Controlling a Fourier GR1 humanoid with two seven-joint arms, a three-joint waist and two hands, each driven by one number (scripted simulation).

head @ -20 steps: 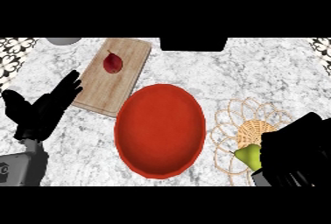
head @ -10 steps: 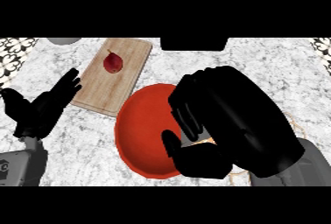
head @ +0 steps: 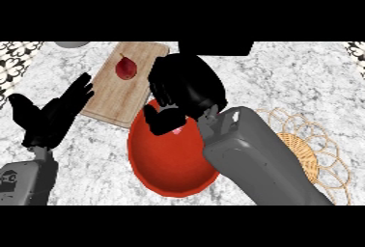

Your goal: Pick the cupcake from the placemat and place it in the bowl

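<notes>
Head view shows you the right hand (head: 184,94) curled over the far rim of the glossy red round bowl (head: 171,161), fingers closed on a small pink bit that seems to be the cupcake (head: 175,129), mostly hidden. Its grey forearm (head: 260,161) crosses the bowl's right side and part of the woven wicker placemat (head: 314,154), leaving open marble counter (head: 92,159) at the upper right as well as at the left. Your left hand (head: 50,113) rests there, fingers spread, beside the wooden cutting board (head: 128,82) bearing a red pear-shaped fruit (head: 126,68).
</notes>
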